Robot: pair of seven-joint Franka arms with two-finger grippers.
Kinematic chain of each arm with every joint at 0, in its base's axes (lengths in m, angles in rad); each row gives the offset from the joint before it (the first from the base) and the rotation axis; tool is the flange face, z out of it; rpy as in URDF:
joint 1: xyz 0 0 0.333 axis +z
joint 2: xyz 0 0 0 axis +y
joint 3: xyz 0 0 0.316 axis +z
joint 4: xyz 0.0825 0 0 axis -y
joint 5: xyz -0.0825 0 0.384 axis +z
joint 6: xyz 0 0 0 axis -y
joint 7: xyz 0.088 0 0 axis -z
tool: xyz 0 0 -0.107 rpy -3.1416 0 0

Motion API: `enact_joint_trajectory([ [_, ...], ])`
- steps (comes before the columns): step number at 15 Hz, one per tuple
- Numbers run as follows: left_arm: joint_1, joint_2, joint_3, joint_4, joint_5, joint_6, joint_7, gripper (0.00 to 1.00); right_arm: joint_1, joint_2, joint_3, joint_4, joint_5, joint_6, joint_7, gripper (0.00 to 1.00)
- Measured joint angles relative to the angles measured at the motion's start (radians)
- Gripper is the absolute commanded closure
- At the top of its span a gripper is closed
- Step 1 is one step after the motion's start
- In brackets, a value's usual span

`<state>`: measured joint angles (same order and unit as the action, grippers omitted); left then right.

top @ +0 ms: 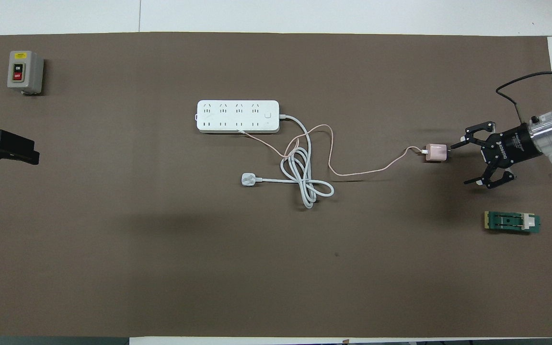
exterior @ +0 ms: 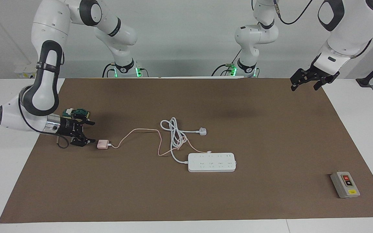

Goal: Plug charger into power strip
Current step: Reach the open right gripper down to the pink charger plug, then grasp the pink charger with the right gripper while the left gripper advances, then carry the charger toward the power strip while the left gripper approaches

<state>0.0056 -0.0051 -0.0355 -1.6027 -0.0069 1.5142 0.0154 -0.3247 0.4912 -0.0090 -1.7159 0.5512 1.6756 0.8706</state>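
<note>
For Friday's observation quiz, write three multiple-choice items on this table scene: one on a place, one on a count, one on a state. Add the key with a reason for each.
1. Where does the small pale pink cube charger lie?
A. On the long flat white power strip
B. Toward the right arm's end of the table
C. Beside the grey switch box

2. How many rows of sockets does the power strip have?
A. One
B. Two
C. Four

3. How is the right gripper?
A. Open beside the charger
B. Shut on the charger
C. Shut on the white plug

Key: B, it lies next to the right gripper; B, two rows show from overhead; A, fingertips apart, charger on the mat.
</note>
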Motion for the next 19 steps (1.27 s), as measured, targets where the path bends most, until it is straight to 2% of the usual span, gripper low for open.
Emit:
enact_joint_trajectory([
  [2,0.0,0.0,0.0,-0.002,-0.007,0.002,0.003,0.0,0.002,0.013,0.0,0.001,0.026,0.025,0.0,0.0],
  [5,0.004,-0.001,0.004,-0.05,-0.158,0.06,0.087,0.0,0.005,0.022,0.002,0.001,0.037,0.062,0.0,0.0],
  [9,0.015,0.027,0.009,-0.131,-0.297,0.097,0.232,0.0,0.005,0.046,0.002,0.001,0.058,0.089,-0.005,0.0],
  [14,0.018,0.051,0.008,-0.227,-0.641,0.099,0.288,0.0,0.005,0.07,0.006,0.003,0.073,0.114,-0.017,0.0],
  [19,0.014,0.052,-0.004,-0.298,-0.851,0.096,0.377,0.0,0.009,0.072,0.008,0.002,0.104,0.129,-0.018,0.0],
])
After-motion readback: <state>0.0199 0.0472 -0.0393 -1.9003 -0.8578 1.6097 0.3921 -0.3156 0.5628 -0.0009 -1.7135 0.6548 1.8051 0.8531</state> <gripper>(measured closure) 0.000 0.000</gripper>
